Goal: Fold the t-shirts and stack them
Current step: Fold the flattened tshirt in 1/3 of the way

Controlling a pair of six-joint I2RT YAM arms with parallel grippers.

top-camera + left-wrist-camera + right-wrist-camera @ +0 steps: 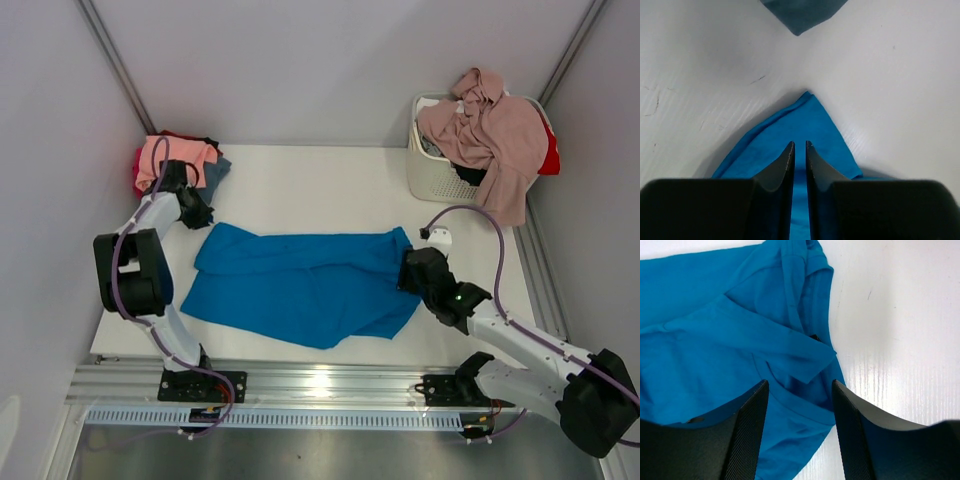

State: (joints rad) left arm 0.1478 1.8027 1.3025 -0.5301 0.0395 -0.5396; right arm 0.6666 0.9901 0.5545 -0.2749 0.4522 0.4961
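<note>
A bright blue t-shirt [300,285] lies spread and partly doubled over in the middle of the white table [330,185]. My left gripper [200,215] hovers at its far left corner; in the left wrist view the gripper [800,144] has its jaws a narrow slit apart above that pointed corner [807,107], gripping nothing. My right gripper [405,268] sits at the shirt's right edge. In the right wrist view it [800,382] stands open, straddling the rumpled cloth [740,330] without holding it. Folded t-shirts are stacked at the far left, salmon pink [175,158] on top.
A white slatted basket [425,175] stands at the far right, heaped with a dusty mauve-pink shirt [500,135] hanging over its rim. A slate blue-grey corner [802,15] of the stack lies just beyond the left gripper. Grey walls close in on both sides.
</note>
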